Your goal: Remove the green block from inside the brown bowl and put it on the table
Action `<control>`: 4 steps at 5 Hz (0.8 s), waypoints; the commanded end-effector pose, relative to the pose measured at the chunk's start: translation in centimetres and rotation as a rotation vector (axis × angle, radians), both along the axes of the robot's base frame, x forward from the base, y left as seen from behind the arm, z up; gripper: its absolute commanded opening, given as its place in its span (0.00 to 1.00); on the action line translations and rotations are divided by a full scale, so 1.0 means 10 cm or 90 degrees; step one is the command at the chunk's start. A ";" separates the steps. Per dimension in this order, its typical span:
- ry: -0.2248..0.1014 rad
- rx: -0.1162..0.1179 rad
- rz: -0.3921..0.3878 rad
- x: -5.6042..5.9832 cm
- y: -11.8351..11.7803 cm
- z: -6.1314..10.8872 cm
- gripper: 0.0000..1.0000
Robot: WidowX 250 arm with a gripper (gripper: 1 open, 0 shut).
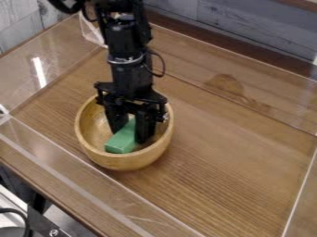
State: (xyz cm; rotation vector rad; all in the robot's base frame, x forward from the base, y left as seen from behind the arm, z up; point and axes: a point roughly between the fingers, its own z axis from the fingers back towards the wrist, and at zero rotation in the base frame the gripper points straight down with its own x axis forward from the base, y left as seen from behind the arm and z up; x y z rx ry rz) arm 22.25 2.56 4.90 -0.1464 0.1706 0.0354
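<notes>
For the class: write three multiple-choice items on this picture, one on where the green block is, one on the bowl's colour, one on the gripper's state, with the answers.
1. Where is the green block?
A. inside the brown bowl
B. on the table beside the bowl
C. outside the clear walls

2. What colour is the bowl?
A. blue
B. light tan wood
C. white

3. What is the gripper doing?
A. hanging open far above the table
B. resting on bare tabletop
C. shut on the green block, inside the bowl

Answers: 1 A, the green shows within the rim. 2 B, the grain is visible. 3 C, its fingers close around the block's top.
</notes>
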 end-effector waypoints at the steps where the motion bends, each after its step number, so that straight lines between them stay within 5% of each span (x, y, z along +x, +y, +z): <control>1: -0.045 0.007 -0.001 0.12 -0.05 0.23 0.00; 4: -0.044 -0.005 -0.017 0.16 -0.24 0.38 0.00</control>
